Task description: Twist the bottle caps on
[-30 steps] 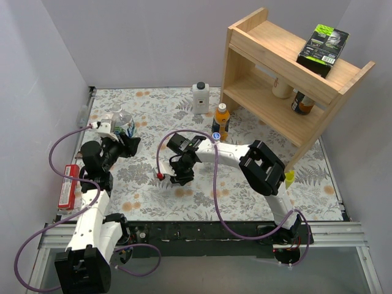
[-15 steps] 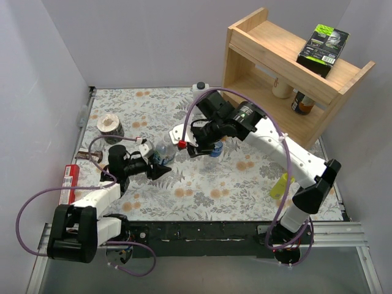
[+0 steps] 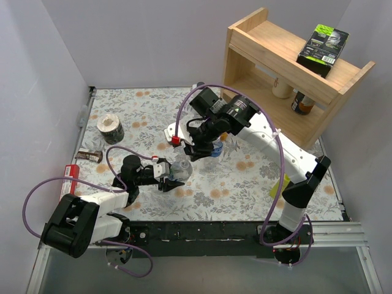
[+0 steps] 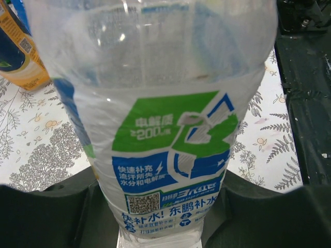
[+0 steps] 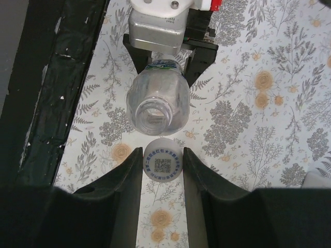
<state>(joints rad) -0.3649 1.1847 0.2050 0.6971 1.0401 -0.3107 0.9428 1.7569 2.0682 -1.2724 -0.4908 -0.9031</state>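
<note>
Bottle, clear with a blue-and-green label, sits in the near middle of the floral table, clamped by the left gripper, which reaches in from the left. In the left wrist view the black fingers press against the lower body on both sides, over the lower part of the label. The bottle's long axis runs steeply upward, leaning a little, with its base end at the pinch and its open mouth pointing up toward the right wrist camera, which sees it almost end-on. Whether the base rests on the table cannot be told. Just right of and above it, the right gripper hangs pointing downward, and its fingers pinch a whitish cap by the rim. The cap's flat printed top faces the camera and its open side faces the table. In that view the cap lies just beside the mouth, not on it. Further right, another clear bottle with blue on it stands upright, partly hidden by the right arm. An orange-labelled bottle shows at the edge of the left wrist view. A wooden shelf stands at the far right.
</note>
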